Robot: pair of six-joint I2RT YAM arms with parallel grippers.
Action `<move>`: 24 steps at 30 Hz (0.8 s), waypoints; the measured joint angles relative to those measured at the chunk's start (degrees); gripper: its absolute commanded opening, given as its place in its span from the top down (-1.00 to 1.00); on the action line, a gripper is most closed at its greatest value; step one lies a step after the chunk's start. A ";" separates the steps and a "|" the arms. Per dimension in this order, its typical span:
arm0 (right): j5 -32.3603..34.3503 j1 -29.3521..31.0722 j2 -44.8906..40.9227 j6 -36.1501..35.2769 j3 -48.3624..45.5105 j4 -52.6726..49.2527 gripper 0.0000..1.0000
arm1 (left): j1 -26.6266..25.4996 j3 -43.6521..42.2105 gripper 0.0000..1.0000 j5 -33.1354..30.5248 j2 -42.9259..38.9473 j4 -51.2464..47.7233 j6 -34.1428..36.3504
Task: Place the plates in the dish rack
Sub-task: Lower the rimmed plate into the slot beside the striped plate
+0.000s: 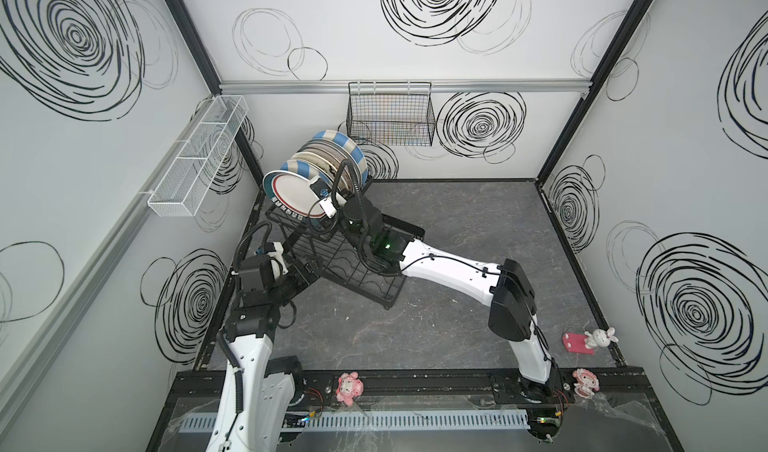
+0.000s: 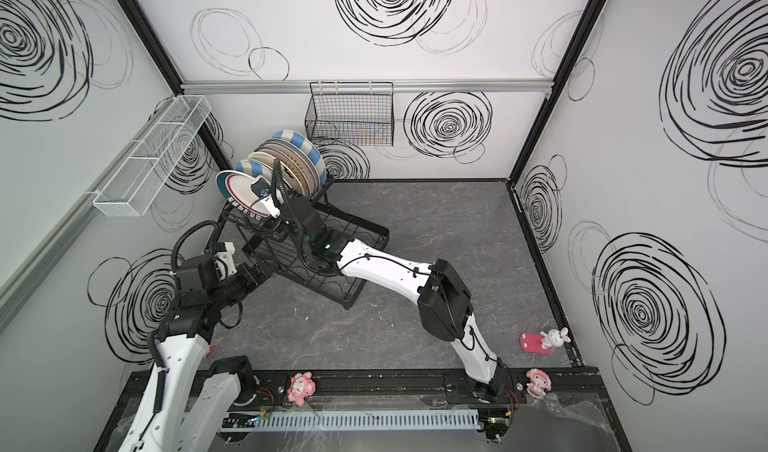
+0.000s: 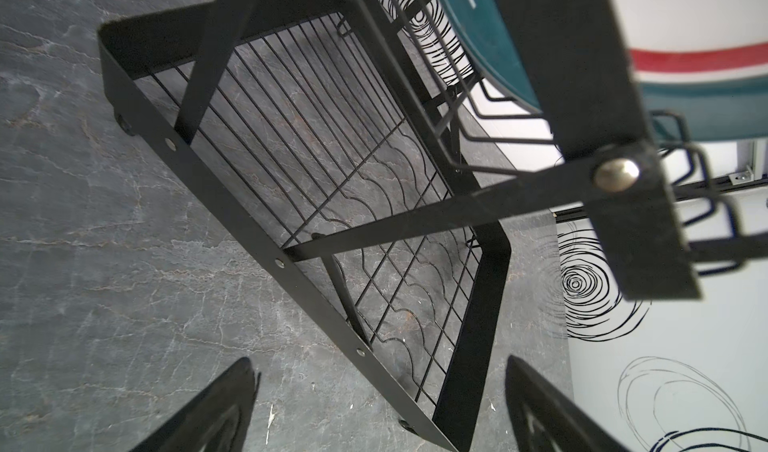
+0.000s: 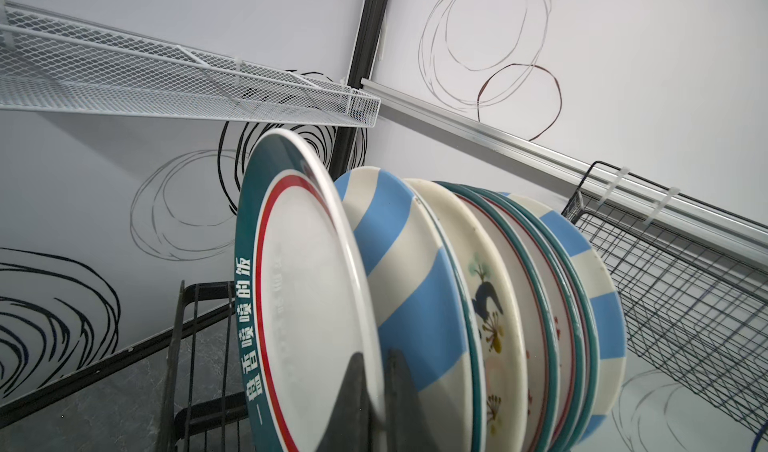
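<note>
The black wire dish rack point(image 1: 365, 281) point(image 2: 328, 289) point(image 3: 316, 158) stands at the table's back left. Several plates point(image 1: 332, 154) point(image 2: 291, 158) stand on edge in a row on its raised upper tier. The frontmost is a white plate with a teal rim point(image 1: 291, 196) point(image 4: 299, 287) point(image 3: 478, 25), and my right gripper point(image 1: 319, 198) point(image 4: 376, 362) is shut on its rim. Behind it stand a blue-and-cream striped plate point(image 4: 399, 262) and a floral plate point(image 4: 486, 296). My left gripper point(image 1: 309, 269) point(image 3: 379, 360) hangs open by a corner of the lower grid, holding nothing.
A long white mesh basket point(image 1: 195, 158) hangs on the left wall and a black mesh basket point(image 1: 390, 117) on the back wall, just behind the plates. Small figurines point(image 1: 349, 387) point(image 1: 598, 337) stand near the front rail and right edge of the dark marble table point(image 1: 457, 242).
</note>
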 measured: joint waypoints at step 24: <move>1.84 -0.28 1.55 0.33 3.28 -5.05 -0.17 | 0.00 -0.37 -0.92 0.04 -0.11 0.44 -0.24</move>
